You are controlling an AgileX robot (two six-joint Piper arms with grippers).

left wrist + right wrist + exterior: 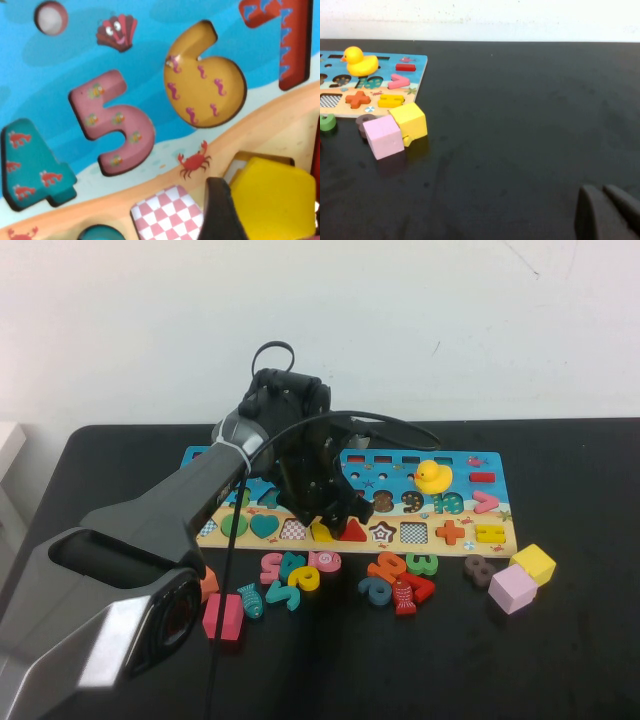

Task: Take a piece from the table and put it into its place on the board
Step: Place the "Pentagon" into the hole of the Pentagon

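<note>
High view: the left gripper (335, 510) is lowered over the sandy lower band of the board (470, 465), which lies on the table (590, 660). The yellow piece (322, 532) sits at the shape row beneath it, between a checkered slot and a red triangle (352, 531). Whether the fingers are apart or clamped cannot be told here.

Left wrist view: the piece (272, 197) lies over its cut-out, slightly askew, a dark fingertip (220, 210) touching its edge.

Right wrist view: the right gripper (607, 212) is held high over bare table, well apart from the board (415, 70), fingers together
</note>
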